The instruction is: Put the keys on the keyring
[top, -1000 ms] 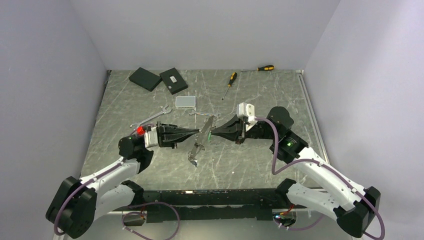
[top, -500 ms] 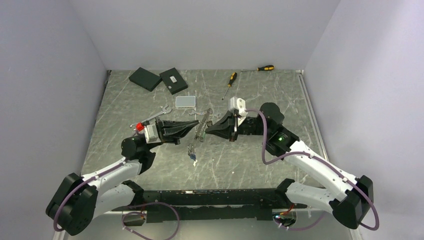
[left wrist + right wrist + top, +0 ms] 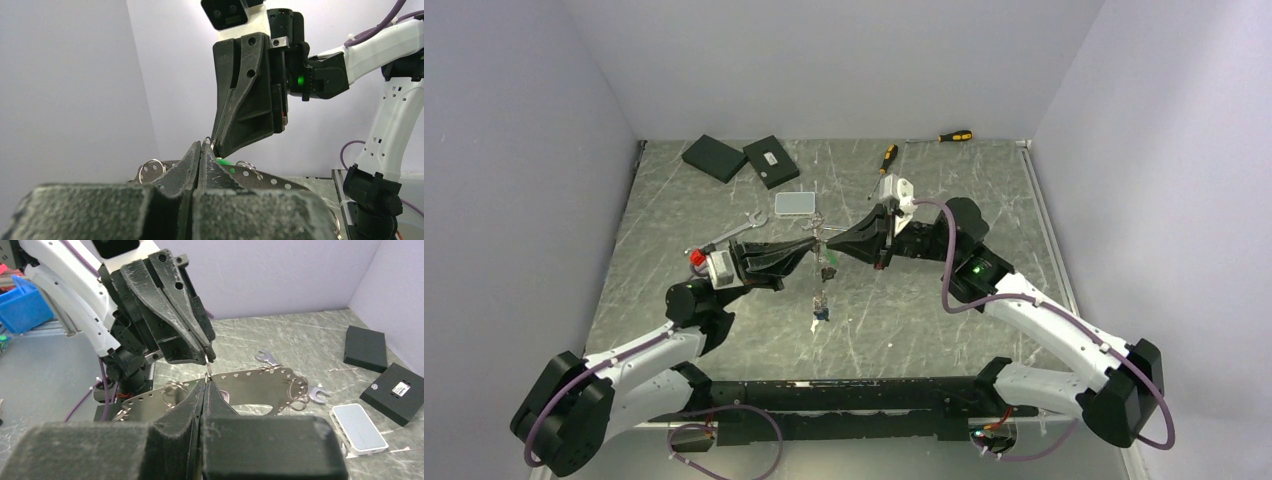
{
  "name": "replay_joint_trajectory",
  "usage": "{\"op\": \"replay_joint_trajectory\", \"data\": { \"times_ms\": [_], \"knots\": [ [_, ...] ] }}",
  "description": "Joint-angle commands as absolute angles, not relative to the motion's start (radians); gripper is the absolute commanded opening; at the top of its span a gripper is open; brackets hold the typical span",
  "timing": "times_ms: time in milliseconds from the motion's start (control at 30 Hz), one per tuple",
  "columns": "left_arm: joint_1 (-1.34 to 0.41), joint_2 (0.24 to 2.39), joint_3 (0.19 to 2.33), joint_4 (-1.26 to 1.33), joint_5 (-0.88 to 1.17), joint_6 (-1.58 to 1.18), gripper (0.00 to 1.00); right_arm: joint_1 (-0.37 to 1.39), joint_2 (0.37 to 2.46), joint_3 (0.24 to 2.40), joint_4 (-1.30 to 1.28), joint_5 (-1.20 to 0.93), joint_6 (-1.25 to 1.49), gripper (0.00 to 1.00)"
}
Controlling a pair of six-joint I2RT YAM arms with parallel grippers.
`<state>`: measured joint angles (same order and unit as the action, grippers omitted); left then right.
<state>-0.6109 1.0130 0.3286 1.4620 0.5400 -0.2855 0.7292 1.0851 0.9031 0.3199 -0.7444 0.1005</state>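
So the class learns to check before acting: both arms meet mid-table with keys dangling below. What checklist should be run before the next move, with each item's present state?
1. Left gripper shut on the keyring: ok.
2. Right gripper shut on it too: ok.
3. Keys hanging below the fingertips: ok.
4. Keys threaded on the keyring: cannot tell.
5. Wrench lying on the table, in neither grip: ok.

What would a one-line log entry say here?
left gripper: shut on keyring | right gripper: shut on keyring, tip to tip | keys: dangling below the tips
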Motion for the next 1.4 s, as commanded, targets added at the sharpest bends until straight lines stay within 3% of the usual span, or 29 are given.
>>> {"op": "replay_joint_trajectory", "data": {
  "times_ms": [0, 1200, 1367],
  "knots": [
    [-0.617, 0.98, 0.322, 1.555, 0.503, -0.297, 0.0, 0.734, 1.101, 0.965, 0.363, -0.712, 0.12, 0.0],
    [-0.617, 0.959, 0.319, 1.555, 0.533, -0.278, 0.0, 0.714, 1.131, 0.952, 0.319, -0.76, 0.168, 0.0],
    [-0.617, 0.963, 0.303, 1.553, 0.516, -0.273, 0.0, 0.71, 1.118, 0.934, 0.288, -0.692, 0.144, 0.0]
  ]
}}
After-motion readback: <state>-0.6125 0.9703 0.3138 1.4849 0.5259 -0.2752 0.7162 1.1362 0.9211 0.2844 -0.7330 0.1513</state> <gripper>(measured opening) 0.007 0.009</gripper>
